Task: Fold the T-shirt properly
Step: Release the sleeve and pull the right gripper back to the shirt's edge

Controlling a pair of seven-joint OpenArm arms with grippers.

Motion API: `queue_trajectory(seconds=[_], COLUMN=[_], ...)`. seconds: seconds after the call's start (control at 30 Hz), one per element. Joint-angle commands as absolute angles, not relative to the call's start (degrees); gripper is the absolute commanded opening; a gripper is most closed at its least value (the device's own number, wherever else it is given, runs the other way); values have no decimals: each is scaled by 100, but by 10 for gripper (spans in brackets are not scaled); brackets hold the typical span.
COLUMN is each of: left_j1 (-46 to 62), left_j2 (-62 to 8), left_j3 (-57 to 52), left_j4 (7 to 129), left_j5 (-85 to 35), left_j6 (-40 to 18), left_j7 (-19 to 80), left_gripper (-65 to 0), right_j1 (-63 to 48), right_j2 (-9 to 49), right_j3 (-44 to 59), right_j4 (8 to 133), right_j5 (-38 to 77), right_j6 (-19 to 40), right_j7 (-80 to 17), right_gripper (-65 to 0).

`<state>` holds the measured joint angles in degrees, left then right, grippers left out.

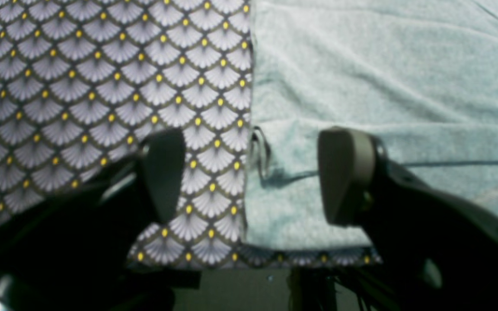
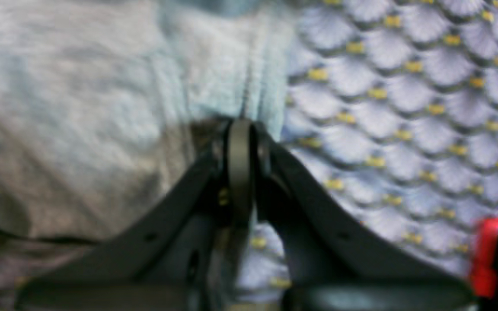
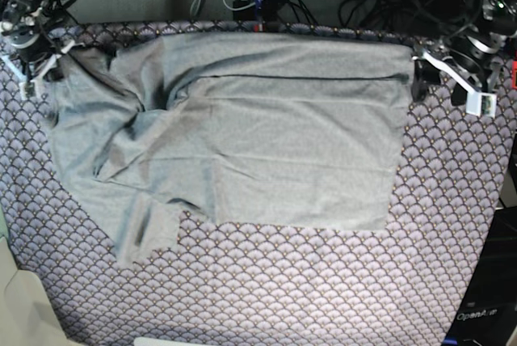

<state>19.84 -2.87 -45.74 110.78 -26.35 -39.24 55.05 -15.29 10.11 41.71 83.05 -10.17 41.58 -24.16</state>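
— Black jaws of the left gripper stand spread wide, straddling the T-shirt edge where it meets the scallop-patterned cloth near the tabletop's rim.

— And the right gripper?

— Pressed together, pinching the grey fabric's edge. From the base view the shirt lies partly folded across the tabletop, between both arms.

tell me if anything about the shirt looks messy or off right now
The T-shirt lies unevenly on the table cloth. In the base view its right side is flat with a straight edge, but its left side is rumpled, with diagonal creases and a flap jutting toward the front. The right hand is shut on its edge; the left hand is open.
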Motion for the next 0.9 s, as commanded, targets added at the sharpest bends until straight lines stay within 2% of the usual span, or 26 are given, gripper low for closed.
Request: queue_trajectory(seconds=[0.0, 0.23, 0.87], left_j1=[1974, 1956, 1982], left_j2=[-338, -338, -479], left_j3=[-4593, -4593, -4602], left_j4=[11178, 11178, 11213], left_j5=[-2730, -2730, -2782], left_j6=[-3952, -3952, -3978], left_j7=[5349, 5349, 5376], left_gripper=[-180, -180, -184], right_j1=[-1613, -1560, -1543], right_j2=[1121, 1226, 1455], right_j3=[4259, 4585, 4611], right_j4=[8198, 7811, 7741], right_j5=[-1420, -1464, -1464], right_j6=[4000, 4000, 4000], right_j7=[-2782, -2246, -2237], right_gripper=[-650, -650, -650])
